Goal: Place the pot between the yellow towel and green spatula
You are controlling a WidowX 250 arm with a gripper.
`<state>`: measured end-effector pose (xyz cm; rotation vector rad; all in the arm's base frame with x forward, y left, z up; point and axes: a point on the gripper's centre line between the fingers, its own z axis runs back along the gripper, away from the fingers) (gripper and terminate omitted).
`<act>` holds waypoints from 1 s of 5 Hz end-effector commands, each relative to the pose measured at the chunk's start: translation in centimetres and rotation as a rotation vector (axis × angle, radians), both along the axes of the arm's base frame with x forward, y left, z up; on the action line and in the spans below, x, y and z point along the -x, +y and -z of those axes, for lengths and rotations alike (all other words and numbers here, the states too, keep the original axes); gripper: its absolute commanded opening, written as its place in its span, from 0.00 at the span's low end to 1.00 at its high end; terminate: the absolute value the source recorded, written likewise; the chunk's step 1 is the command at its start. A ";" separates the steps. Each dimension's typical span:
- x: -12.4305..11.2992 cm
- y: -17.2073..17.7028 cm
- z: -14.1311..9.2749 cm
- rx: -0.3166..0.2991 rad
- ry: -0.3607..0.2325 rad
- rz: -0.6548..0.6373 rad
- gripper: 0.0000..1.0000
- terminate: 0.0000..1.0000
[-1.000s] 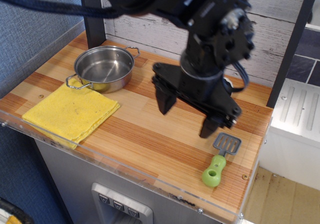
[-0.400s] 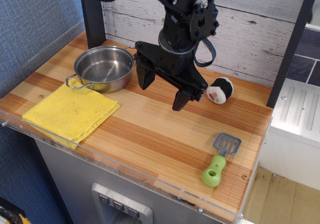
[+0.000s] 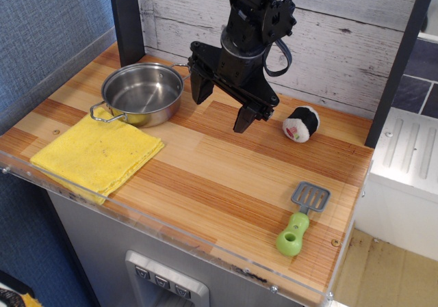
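Observation:
The shiny steel pot (image 3: 142, 93) with wire loop handles stands at the back left of the wooden counter, its near edge resting on the far corner of the yellow towel (image 3: 98, 152). The green spatula (image 3: 302, 219) lies at the front right, its grey slotted blade pointing away. My gripper (image 3: 220, 109) hangs open and empty above the counter, just right of the pot, with its two black fingers (image 3: 198, 88) spread wide apart.
A black-and-white sushi-roll toy (image 3: 301, 124) lies at the back right near the wall. A dark post (image 3: 126, 16) stands behind the pot. A clear plastic lip (image 3: 178, 235) runs along the counter's front edge. The plank wall is close behind.
My gripper has moved from above the spatula at the right toward the back left, ending just right of the pot. The sushi toy it covered now shows. Nothing else moved.

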<state>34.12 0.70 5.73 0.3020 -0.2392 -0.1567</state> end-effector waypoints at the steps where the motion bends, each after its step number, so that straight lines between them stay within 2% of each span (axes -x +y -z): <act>1: -1.3 3.1 -1.2 -0.079 -0.017 -0.011 1.00 0.00; 3: 0.0 6.9 -1.6 -0.121 -0.005 -0.093 1.00 0.00; 5: -0.5 8.5 0.8 -0.086 0.031 -0.114 1.00 0.00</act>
